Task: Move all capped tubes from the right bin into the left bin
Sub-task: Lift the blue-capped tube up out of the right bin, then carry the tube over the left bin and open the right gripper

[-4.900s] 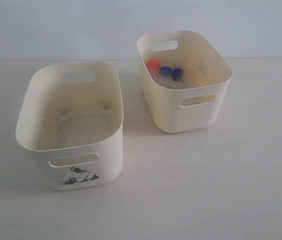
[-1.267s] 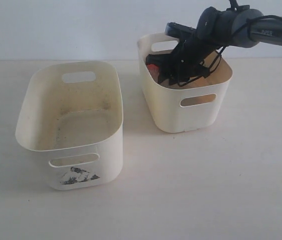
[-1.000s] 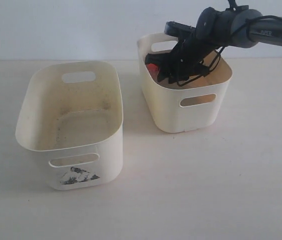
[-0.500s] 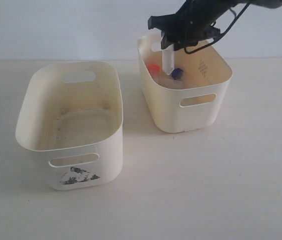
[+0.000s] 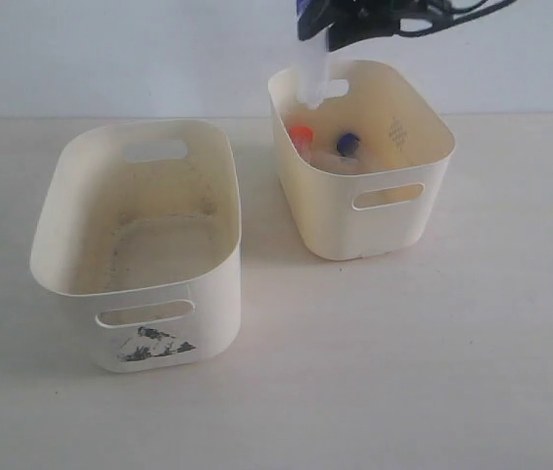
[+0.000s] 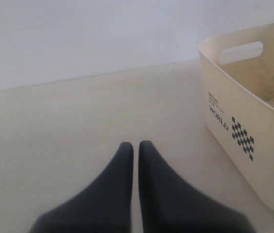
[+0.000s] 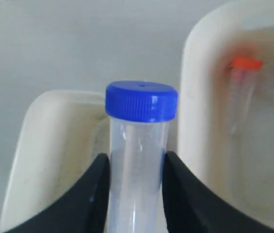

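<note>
Exterior view cuts off the right gripper [image 5: 320, 27], clamping a blue-capped tube [image 5: 311, 76] above the right bin [image 5: 423, 122] by the far edge of the desk [image 5: 491, 323]. Two hazy tubes [image 5: 301, 133] lie inside; beside the left bin [image 6: 253, 121], the left gripper [image 6: 134, 154] is closed on nothing.

Exterior: oblique, downward on large bin [image 5: 212, 294] and small bin [image 5: 335, 225]. Left wrist: low beside large bin. Right wrist: close above both.
</note>
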